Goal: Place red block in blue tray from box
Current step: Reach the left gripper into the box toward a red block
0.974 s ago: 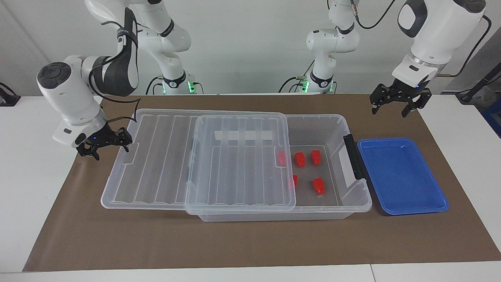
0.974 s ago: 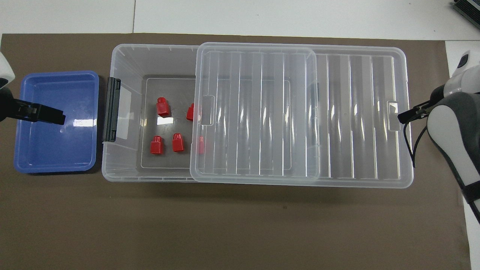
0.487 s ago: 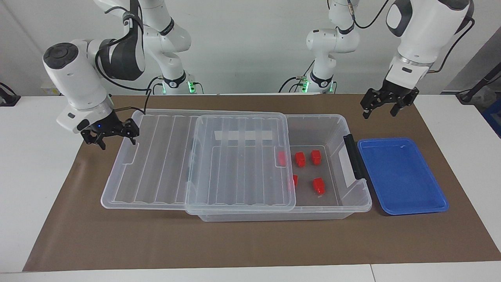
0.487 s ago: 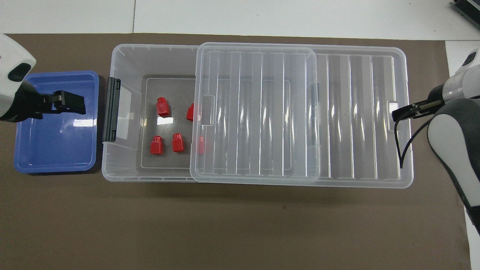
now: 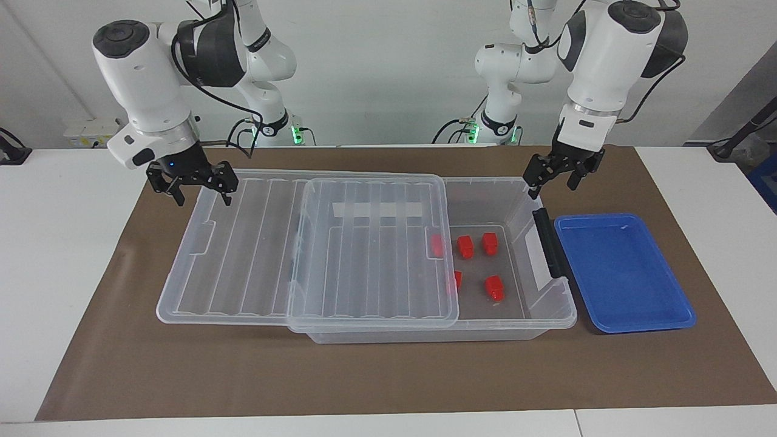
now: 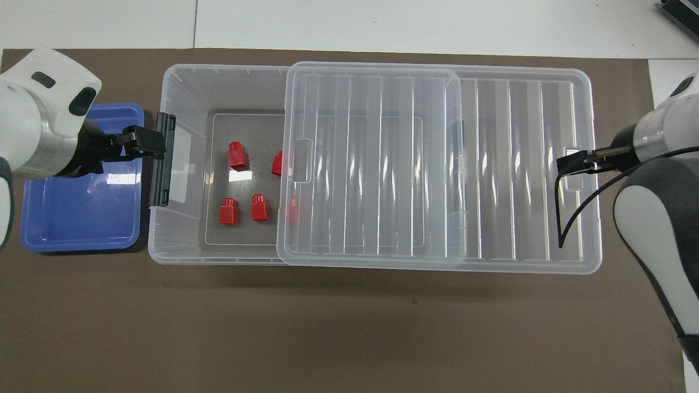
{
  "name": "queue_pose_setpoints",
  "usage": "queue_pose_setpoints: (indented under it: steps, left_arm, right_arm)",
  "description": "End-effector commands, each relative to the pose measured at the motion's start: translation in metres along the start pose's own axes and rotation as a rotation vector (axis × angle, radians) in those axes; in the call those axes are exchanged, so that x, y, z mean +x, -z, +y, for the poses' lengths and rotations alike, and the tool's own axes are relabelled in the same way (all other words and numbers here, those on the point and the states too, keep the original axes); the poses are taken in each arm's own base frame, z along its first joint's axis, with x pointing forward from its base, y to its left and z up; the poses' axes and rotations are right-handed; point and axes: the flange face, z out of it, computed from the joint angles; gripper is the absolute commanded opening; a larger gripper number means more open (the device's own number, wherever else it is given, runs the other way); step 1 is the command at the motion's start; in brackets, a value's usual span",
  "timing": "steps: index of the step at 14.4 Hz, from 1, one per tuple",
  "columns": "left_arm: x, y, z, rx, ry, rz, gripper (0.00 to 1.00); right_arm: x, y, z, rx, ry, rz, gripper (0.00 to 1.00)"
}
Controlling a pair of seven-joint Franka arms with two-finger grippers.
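While both arms hang in the air, the left gripper [image 5: 551,176], fingers spread, is over the box [image 5: 522,200] rim at its latch end. Below it, five red blocks [image 5: 489,243] lie on the box floor, two under the slid-aside lid [image 5: 370,243]. Beside it sits the blue tray [image 5: 625,273]. The right gripper [image 5: 195,187], spread, hangs over the lid's outer end.

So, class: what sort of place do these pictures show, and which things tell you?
Probably a robotics lab: two mounted robot arms at a white table with a brown mat, plain walls, and cabling.
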Motion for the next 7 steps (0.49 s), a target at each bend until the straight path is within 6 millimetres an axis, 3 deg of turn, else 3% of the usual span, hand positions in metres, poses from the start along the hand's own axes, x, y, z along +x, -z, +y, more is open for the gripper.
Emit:
queue_pose_setpoints:
  steps: [1, 4, 7]
  left_arm:
    - [0.000, -0.030, 0.029, 0.017, 0.035, 0.022, 1.00]
    - [0.007, -0.059, 0.047, 0.008, 0.027, 0.031, 1.00]
    - [0.009, -0.087, 0.050, 0.009, 0.014, 0.053, 1.00]
  right_arm:
    - [0.000, 0.038, -0.003, 0.026, -0.066, 0.004, 1.00]
    - [-0.005, 0.053, 0.005, 0.023, -0.079, -0.019, 1.00]
    - [-0.007, 0.067, 0.003, 0.014, -0.076, -0.041, 1.00]
